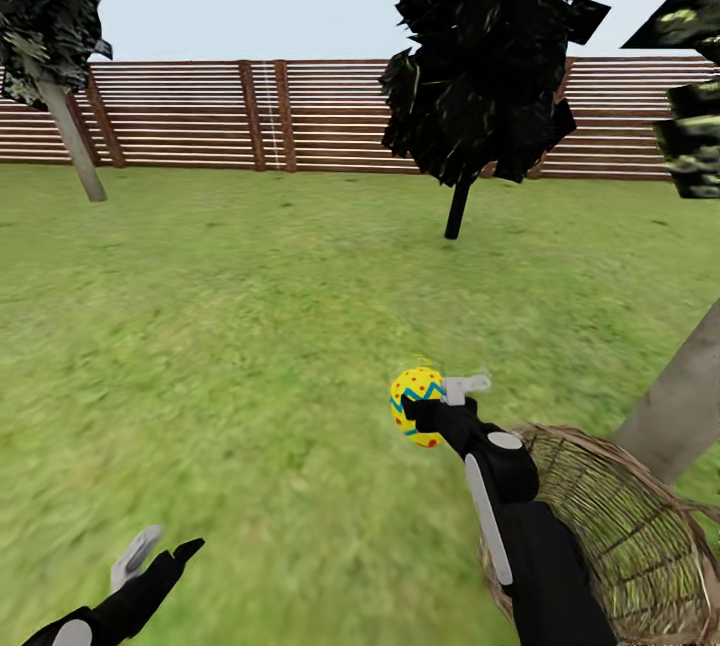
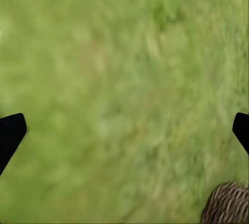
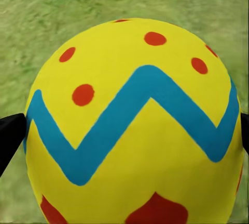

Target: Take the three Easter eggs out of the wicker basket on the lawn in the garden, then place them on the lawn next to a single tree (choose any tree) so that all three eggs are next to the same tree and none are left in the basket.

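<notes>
Head view: right gripper (image 1: 432, 404) is closed on one Easter egg (image 1: 415, 407), held clear above the lawn (image 1: 230, 326), just beside the rim of the wicker basket (image 1: 640, 546). Egg is yellow with a blue zigzag band and red dots. Basket sits on the grass at the foot of a pale grey-beige trunk (image 1: 685, 401), partly hidden behind the right forearm; its inside, where visible, is bare wicker, but much of it is covered by the arm.

Right wrist view: egg (image 3: 135, 130) sits between the two dark fingertips (image 3: 10, 135), one at each side of it, touching it. Grass lies behind the egg.

Left gripper (image 1: 158, 554) hangs low over the lawn, well apart from egg and basket, jaws spread wide and holding nothing. Left wrist view: black fingertips (image 2: 11, 133) stand far apart with blurred grass between them; an edge of woven wicker (image 2: 228, 206) shows at one corner.

Background, head view: brown slat fence (image 1: 280, 116) runs across the far side of the garden. A dark tree with a thin black trunk (image 1: 458, 208) stands in front of it, and another leaning pale-trunked tree (image 1: 72, 141) stands at far left.
</notes>
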You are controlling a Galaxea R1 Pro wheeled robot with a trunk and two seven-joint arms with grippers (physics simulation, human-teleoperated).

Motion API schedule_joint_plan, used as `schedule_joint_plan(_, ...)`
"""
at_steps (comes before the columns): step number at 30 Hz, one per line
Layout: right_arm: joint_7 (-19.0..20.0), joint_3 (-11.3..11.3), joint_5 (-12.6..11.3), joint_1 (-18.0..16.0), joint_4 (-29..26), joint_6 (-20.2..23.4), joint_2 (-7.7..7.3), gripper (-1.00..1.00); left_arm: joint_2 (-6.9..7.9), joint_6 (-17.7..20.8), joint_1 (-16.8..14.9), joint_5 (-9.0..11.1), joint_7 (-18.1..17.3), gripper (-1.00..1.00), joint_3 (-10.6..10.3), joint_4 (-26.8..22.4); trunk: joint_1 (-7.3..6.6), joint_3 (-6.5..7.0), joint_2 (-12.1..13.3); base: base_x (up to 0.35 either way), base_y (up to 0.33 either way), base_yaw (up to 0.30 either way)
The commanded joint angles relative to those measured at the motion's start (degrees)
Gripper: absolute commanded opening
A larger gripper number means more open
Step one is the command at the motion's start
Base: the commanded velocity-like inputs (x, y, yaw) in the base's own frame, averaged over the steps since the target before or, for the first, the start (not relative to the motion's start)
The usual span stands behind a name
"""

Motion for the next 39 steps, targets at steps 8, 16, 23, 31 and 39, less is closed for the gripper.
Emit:
schedule_joint_plan(8,0.2,-0.2,0.2,0.0,0.5,0.7,0.01,-1.0,-0.01,0.2,0.0,0.2,-0.3,1.0,0.1,0.5,0.0,-0.05,0.0,0.112,0.315,-0.265)
schedule_joint_plan(16,0.4,-0.1,0.2,0.1,0.5,1.3,-0.32,-1.0,-0.01,0.1,0.0,0.3,-0.4,1.0,-0.1,0.5,0.0,-0.05,0.0,0.147,0.306,-0.167)
schedule_joint_plan(23,0.5,2.2,0.2,0.3,-0.2,1.7,-0.2,-1.0,-0.01,-0.6,0.0,-0.3,-0.4,1.0,-0.5,0.5,0.0,-0.05,0.0,0.241,0.208,-0.02)
schedule_joint_plan(31,0.2,3.2,0.3,0.1,0.6,3.4,0.0,-1.0,0.06,-0.8,0.0,0.1,-0.5,1.0,-0.6,0.5,0.0,-0.04,0.0,0.255,0.191,-0.238)
schedule_joint_plan(39,-5.6,3.7,-1.2,0.2,0.4,4.6,0.05,-1.0,0.04,-0.8,0.0,0.2,-0.5,1.0,-0.6,0.5,0.0,0.31,0.0,0.236,0.191,-0.222)
